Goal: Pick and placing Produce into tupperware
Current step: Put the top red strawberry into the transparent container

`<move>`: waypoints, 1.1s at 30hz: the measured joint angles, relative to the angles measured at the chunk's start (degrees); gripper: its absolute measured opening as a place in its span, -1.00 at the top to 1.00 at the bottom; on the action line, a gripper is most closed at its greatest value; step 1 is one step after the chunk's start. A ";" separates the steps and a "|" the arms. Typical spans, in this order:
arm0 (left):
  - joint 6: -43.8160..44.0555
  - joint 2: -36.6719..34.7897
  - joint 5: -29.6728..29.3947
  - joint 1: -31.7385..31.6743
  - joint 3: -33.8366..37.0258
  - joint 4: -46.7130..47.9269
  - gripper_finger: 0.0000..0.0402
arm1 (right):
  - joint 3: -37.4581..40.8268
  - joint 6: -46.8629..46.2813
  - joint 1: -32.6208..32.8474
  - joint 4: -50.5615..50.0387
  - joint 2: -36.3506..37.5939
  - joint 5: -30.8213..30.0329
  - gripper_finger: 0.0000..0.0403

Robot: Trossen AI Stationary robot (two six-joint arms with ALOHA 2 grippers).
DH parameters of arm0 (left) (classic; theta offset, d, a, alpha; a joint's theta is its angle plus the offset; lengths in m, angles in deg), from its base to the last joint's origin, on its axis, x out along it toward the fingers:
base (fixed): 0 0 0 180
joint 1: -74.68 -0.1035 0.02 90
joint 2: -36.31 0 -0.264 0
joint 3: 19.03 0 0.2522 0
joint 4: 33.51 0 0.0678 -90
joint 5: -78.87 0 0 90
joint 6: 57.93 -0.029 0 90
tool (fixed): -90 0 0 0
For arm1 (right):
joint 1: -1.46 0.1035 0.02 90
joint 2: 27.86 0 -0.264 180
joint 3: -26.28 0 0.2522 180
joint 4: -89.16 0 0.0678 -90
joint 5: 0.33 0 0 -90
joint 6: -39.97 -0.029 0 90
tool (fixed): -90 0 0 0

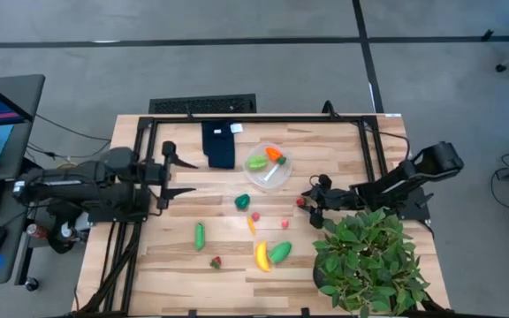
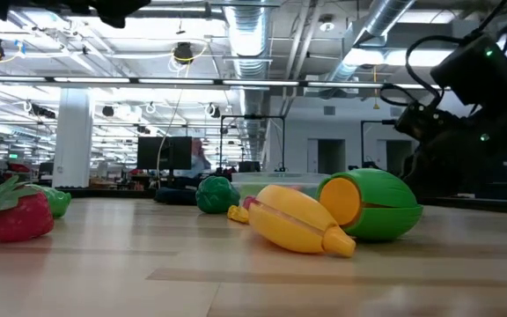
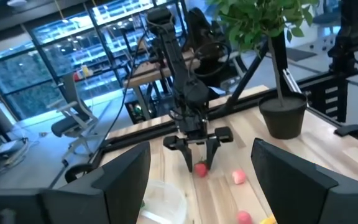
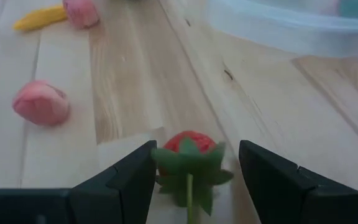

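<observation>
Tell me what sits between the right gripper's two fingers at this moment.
A red strawberry with its green leafy cap sits on the table between the right gripper's open fingers, not yet pinched. The right wrist view shows it best; the left wrist view confirms it.

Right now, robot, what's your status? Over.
Right hand open around a strawberry on the table. Left hand open, waiting. Bowl holds two pieces. Nothing blocking.

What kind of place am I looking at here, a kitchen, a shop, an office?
Most likely a robotics lab in a large open office or workshop hall. A wooden table stands on a grey floor, with exposed ceiling ducts overhead, rows of monitors in the background, and an office chair nearby.
</observation>
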 joint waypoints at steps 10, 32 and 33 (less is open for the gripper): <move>1.19 -2.52 -2.39 0.09 2.17 1.16 -0.34 | -0.30 -0.01 0.00 2.74 -3.22 0.00 -0.01; 1.19 -2.50 -4.70 0.07 2.17 2.93 -0.34 | -0.46 0.63 0.00 3.03 -3.02 0.04 0.19; 1.19 -2.50 -4.91 0.07 2.17 2.98 -0.34 | -0.46 0.83 0.00 3.44 -3.02 0.04 0.20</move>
